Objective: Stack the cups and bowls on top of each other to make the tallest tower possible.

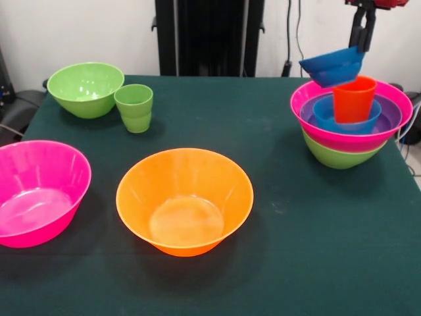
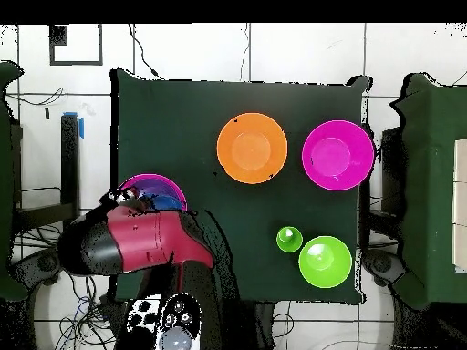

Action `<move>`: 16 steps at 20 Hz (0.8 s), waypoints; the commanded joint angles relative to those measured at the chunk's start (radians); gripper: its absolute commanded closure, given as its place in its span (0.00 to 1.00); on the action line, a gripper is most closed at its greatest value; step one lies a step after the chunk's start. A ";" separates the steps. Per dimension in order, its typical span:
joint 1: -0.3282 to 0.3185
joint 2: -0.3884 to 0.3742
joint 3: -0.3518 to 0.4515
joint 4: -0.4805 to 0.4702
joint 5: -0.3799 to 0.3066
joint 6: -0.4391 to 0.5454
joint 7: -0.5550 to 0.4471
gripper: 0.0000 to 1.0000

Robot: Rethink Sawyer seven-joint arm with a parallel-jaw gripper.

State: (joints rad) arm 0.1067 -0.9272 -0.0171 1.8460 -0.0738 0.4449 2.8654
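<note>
Upper right of front view: gripper [image 1: 361, 41] pinches the rim of a small blue bowl [image 1: 333, 66], tilted, just above the orange-red cup [image 1: 354, 99] in the tower [image 1: 350, 135] (presumably to cap it). Other bowls sit well apart, left.

The arm [image 2: 146, 241] is a thick rounded body in dark red, with black parts at its joints. At the 12 o'clock edge of the front view, the gripper [image 1: 362, 29] shows slim black fingers under a small red piece.
</note>
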 commanded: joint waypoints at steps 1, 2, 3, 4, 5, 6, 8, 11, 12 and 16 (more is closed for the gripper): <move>0.047 0.039 -0.007 -0.031 0.071 -0.009 0.172 1.00; 0.053 0.041 -0.008 -0.031 0.081 -0.010 0.174 1.00; 0.064 0.046 -0.012 -0.030 0.091 -0.015 0.182 1.00; 0.075 0.052 -0.015 -0.030 0.101 -0.021 0.189 1.00; 0.082 0.060 -0.018 -0.031 0.113 -0.029 0.194 1.00; 0.086 0.066 -0.020 -0.030 0.122 -0.037 0.191 1.00; 0.079 0.086 -0.017 -0.020 0.138 -0.067 0.173 1.00; 0.077 0.088 -0.019 0.003 0.153 -0.085 0.151 1.00; 0.084 0.079 -0.025 0.011 0.158 -0.079 0.151 1.00; 0.099 0.045 -0.038 0.040 0.176 -0.052 0.141 1.00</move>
State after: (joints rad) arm 0.1931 -0.8846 -0.0639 1.8236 0.0644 0.4266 2.8654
